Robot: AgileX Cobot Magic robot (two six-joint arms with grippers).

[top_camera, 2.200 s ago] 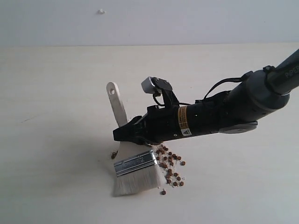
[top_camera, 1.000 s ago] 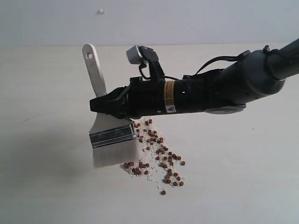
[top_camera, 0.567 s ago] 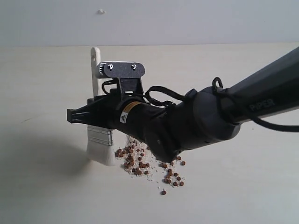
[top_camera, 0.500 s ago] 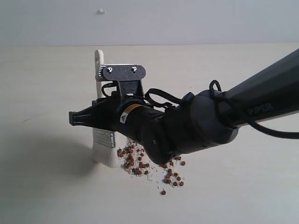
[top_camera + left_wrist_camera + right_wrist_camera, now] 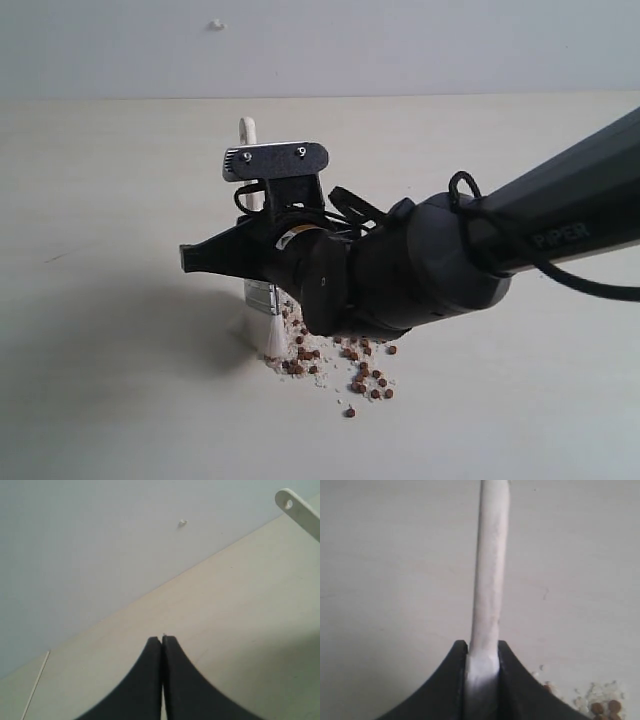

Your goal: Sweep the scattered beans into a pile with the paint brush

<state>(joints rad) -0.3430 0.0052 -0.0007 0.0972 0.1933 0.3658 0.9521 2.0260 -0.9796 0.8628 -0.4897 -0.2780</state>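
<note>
My right gripper [image 5: 192, 257] [image 5: 482, 647] is shut on the pale wooden handle of the paint brush [image 5: 262, 300] [image 5: 490, 570]. The brush stands nearly upright and edge-on in the exterior view, its handle tip [image 5: 247, 126] above the wrist camera and its off-white bristles on the table at the left edge of the beans [image 5: 340, 365]. The beans are small reddish-brown pellets lying with whitish crumbs, partly hidden under the arm; a few beans [image 5: 605, 707] show in the right wrist view. My left gripper [image 5: 162, 639] is shut and empty, off to the side; the handle's end with its hole [image 5: 295, 507] shows in its view.
The pale wooden table [image 5: 120, 200] runs back to a light grey wall [image 5: 400, 40] that bears a small white mark [image 5: 216, 23]. My right arm's dark body [image 5: 430, 270] hangs low over the bean area. One stray bean [image 5: 349, 411] lies nearest the front.
The right arm has swung the brush rightward and turned it edge-on. The bristles have moved from left of the beans up against them, pushing the left-side beans closer together.
</note>
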